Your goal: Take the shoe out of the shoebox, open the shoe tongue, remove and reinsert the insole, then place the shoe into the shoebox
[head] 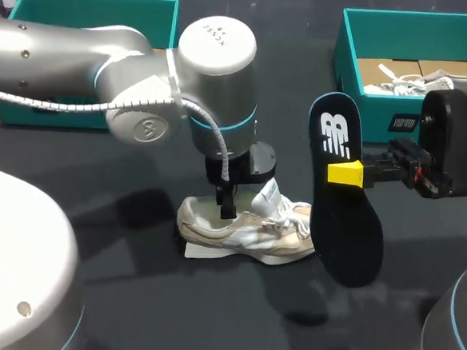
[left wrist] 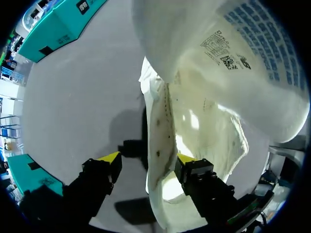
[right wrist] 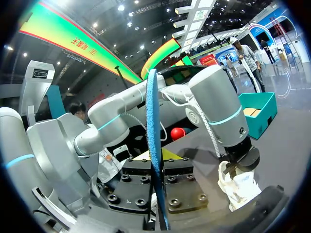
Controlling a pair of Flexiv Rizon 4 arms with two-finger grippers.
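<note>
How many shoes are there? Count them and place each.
2. The beige shoe lies on the table at the left gripper; the white shoe sits in the right shoebox. More may be hidden.

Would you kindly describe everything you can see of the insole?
The insole is a thin, dark, foam-looking piece with a white logo near its upper end and a blue textured underside. It is out of the shoe, held upright and tilted in the air, with the right gripper shut across its middle. It is clear of the shoe's toe.

Dark table [head: 207, 317] bears a pale shoe [head: 245, 232] midway; teal box [head: 93, 9] far left; shoebox [head: 370, 112] far right.
</note>
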